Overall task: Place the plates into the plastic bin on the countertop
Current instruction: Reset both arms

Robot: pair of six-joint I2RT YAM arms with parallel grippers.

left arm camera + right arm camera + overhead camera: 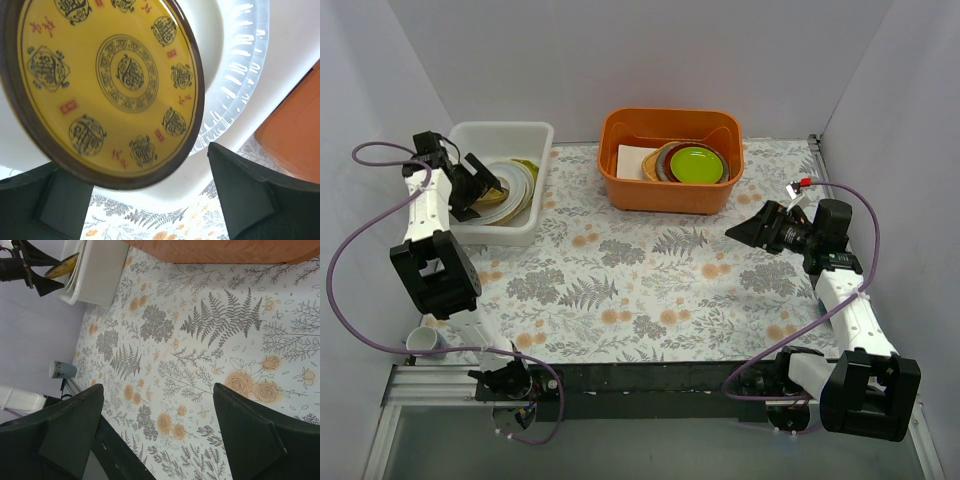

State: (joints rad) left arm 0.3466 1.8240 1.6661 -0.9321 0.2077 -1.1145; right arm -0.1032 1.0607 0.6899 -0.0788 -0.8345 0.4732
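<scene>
Gaping wide, left gripper (pixel 483 190) fingers (pixel 245 195) grip nothing, poised at the lower rim of the dark-rimmed yellow plate (pixel 105 85), which leans among other plates (pixel 520 190) in the plastic bin (pixel 535 135) at 10 o'clock of the countertop (pixel 640 285) | right gripper (pixel 752 228) equally wide, empty, above the 3 o'clock side | orange tub (pixel 670 192) at 12 o'clock holds the lime-green plate (pixel 697 163)
</scene>
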